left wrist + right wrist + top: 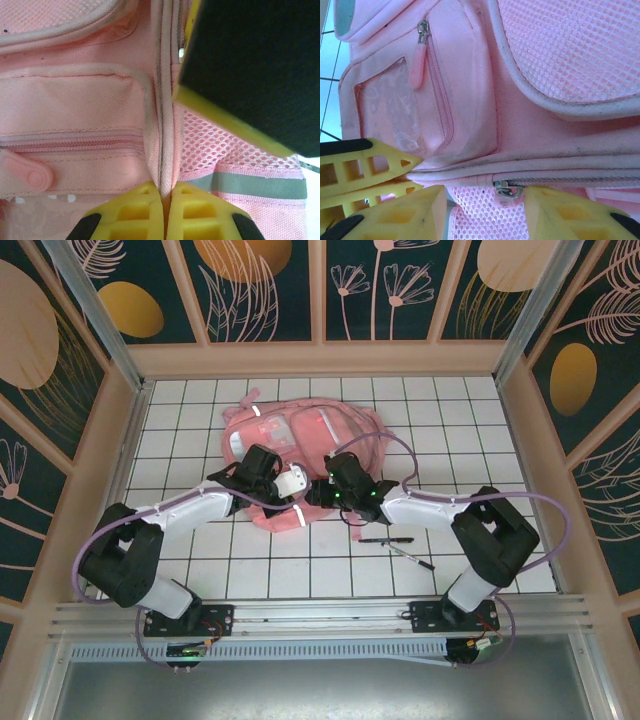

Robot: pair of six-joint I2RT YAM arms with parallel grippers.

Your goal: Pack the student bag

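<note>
At 6 o'clock edge of bag (310,430), left end effector (164,195) clamps the seam (163,125) — right end effector (485,205) half-wide, straddling zipper pull (506,189).

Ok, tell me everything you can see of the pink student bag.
The student bag is a soft pink fabric backpack lying flat on the white gridded table. It has mesh panels, a grey reflective strip, a clear-plastic pocket and a pink zipper pull. The left gripper is shut on its piped seam. The right gripper stands open astride a metal zipper slider.
</note>
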